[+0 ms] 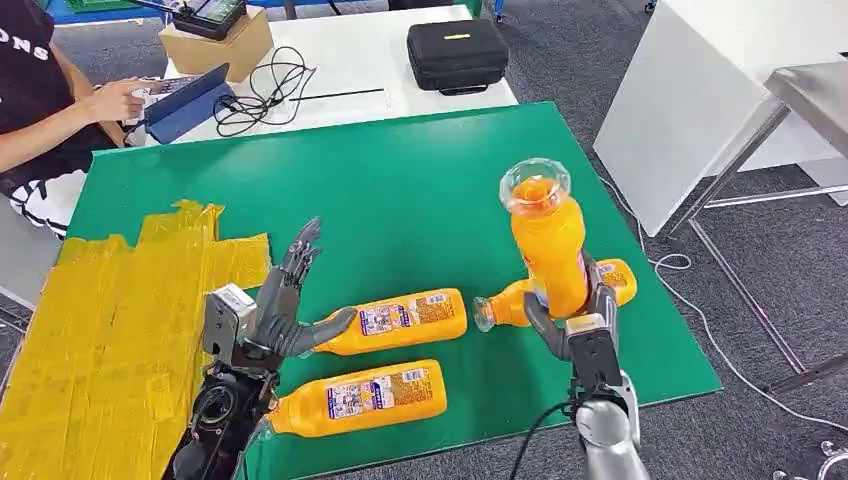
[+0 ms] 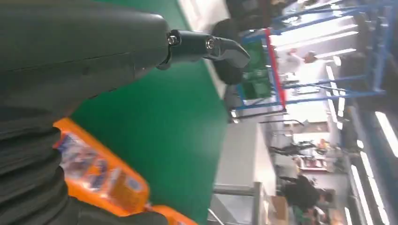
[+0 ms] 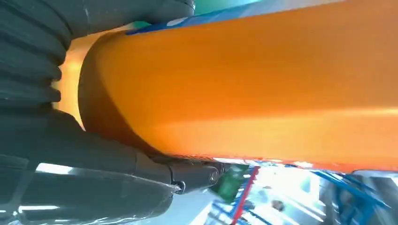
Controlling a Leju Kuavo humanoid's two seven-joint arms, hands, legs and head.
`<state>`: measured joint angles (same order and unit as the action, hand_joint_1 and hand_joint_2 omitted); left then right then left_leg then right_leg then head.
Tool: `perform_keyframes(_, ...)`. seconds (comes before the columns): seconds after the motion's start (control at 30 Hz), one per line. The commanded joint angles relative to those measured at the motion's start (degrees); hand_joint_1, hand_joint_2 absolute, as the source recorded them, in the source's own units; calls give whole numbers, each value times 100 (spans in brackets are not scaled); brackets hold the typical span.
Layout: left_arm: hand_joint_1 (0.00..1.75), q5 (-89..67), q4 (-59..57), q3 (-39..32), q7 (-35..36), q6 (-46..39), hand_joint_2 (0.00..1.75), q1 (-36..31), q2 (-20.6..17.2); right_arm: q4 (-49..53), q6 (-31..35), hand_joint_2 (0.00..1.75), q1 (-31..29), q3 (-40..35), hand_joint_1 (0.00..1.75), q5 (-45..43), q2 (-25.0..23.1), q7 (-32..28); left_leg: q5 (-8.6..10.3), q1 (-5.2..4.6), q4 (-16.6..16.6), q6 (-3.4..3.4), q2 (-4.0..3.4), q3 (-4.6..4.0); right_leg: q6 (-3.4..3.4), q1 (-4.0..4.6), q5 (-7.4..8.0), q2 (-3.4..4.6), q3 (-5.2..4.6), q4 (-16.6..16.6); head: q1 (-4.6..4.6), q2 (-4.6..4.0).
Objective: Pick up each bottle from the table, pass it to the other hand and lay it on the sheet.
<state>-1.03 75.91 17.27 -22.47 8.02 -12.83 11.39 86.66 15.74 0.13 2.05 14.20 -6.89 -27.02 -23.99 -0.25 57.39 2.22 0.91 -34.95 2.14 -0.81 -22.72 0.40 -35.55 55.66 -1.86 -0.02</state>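
My right hand [image 1: 575,318] grips an orange juice bottle [image 1: 546,236] and holds it upright above the green table, top end up. The same bottle [image 3: 253,84] spans the right wrist view, clasped by the dark fingers [image 3: 155,171]. My left hand [image 1: 285,300] hovers open near the table's middle, fingers spread, its thumb close to a lying bottle [image 1: 400,320]. Another bottle [image 1: 358,398] lies nearer the front edge. A third lying bottle [image 1: 510,302] is partly hidden behind the raised one. The yellow sheet [image 1: 110,330] covers the table's left side. A lying bottle [image 2: 101,171] shows beside my left hand [image 2: 84,56].
The green table [image 1: 400,190] ends close on the right and front. A person sits at the far left with a laptop [image 1: 185,100]. Behind are a white table with cables [image 1: 265,85], a black case [image 1: 457,52] and a cardboard box [image 1: 215,45]. A white panel [image 1: 690,90] stands at right.
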Motion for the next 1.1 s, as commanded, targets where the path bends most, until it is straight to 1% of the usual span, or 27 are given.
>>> perform_keyframes(0.03,0,151,451,766,300,67,175,-615,-299,-622,263,175,-924,-859,175,-702,-257,-206,-6,5,5,-8,-20,7,-6,6,0,14,4,1,-2,0)
perform_keyframes(0.07,0,151,465,805,299,71,175,-597,-318,-639,266,175,-934,-887,175,-749,-253,-241,-14,7,7,-11,-26,20,-8,8,-6,16,17,3,-2,0)
perform_keyframes(0.2,0,159,517,902,306,82,175,-570,-334,-798,239,175,-1051,-1049,175,-784,-245,-287,-8,2,-1,-9,-18,17,-5,3,-3,11,15,-2,-2,0)
perform_keyframes(0.23,0,341,499,962,324,212,175,-608,-336,-937,253,175,-1147,-1171,175,-805,-202,-331,-16,6,1,-13,-22,29,-8,7,-10,12,28,-1,-2,0)
perform_keyframes(0.33,0,1412,222,1077,697,1053,175,-820,-293,-1269,287,175,-1369,-1354,175,-920,-193,-439,-8,4,1,-9,-17,15,-5,5,-2,10,15,-3,-2,0)
perform_keyframes(0.37,0,1533,143,1114,741,1129,175,-907,-275,-1308,301,175,-1381,-1397,175,-941,-194,-463,-14,7,3,-13,-24,27,-8,9,-6,14,27,-2,-2,0)
perform_keyframes(0.4,0,1717,61,1151,810,1223,175,-988,-242,-1334,293,175,-1386,-1462,175,-941,-188,-470,-6,4,1,-9,-13,14,-4,5,-2,6,15,-2,-2,0)
perform_keyframes(0.43,0,1778,23,1184,862,1246,175,-1057,-219,-1345,297,175,-1383,-1500,175,-925,-206,-475,-12,7,5,-13,-12,25,-8,8,-8,1,28,0,-4,0)
perform_keyframes(0.53,0,1884,82,1342,969,1188,175,-1219,-231,-1385,246,175,-1445,-1652,175,-935,-221,-447,-4,4,1,-8,-4,10,-5,5,-2,-1,12,-2,-4,0)
perform_keyframes(0.57,0,1907,107,1370,987,1152,175,-1234,-236,-1409,212,175,-1465,-1695,175,-943,-221,-420,-13,6,6,-13,-11,24,-8,8,-9,1,25,2,-2,0)
perform_keyframes(0.6,0,1982,144,1414,1027,1087,175,-1250,-243,-1481,132,175,-1507,-1797,175,-941,-233,-380,-6,3,2,-9,-11,12,-5,4,-2,4,12,-1,-2,0)
perform_keyframes(0.7,0,2196,216,1517,1040,893,175,-1253,-292,-1795,-51,175,-1642,-2167,175,-893,-307,-297,-14,5,3,-13,-16,25,-8,7,-9,5,24,1,-2,0)
perform_keyframes(0.77,0,2228,229,1528,1034,861,175,-1237,-297,-1981,-89,175,-1702,-2317,175,-843,-356,-271,-17,6,1,-14,-28,32,-9,8,-8,17,27,-1,0,0)
perform_keyframes(0.8,0,2214,221,1522,1019,810,175,-1226,-282,-2124,-109,175,-1737,-2414,175,-797,-392,-260,-10,5,-2,-10,-20,21,-6,6,-3,12,19,-3,-4,0)
perform_keyframes(0.83,0,2210,211,1525,1017,803,175,-1225,-277,-2171,-92,175,-1745,-2446,175,-776,-410,-263,-18,8,1,-14,-27,34,-9,10,-9,16,31,-2,-2,0)
perform_keyframes(0.97,0,2207,201,1479,986,795,175,-1184,-227,-2413,-181,175,-1827,-2639,175,-674,-435,-228,-8,5,-2,-9,-11,19,-5,6,-5,4,18,-3,-2,0)
perform_keyframes(1.07,0,2169,254,1428,986,813,175,-1169,-180,-2553,-264,175,-1868,-2912,175,-507,-447,-141,-18,9,3,-13,-23,35,-8,10,-11,12,34,-1,-2,0)
perform_keyframes(1.1,0,2144,263,1412,994,809,175,-1169,-174,-2596,-293,175,-1868,-2987,175,-480,-459,-121,-12,7,1,-10,-19,24,-6,7,-6,10,22,-1,-2,0)
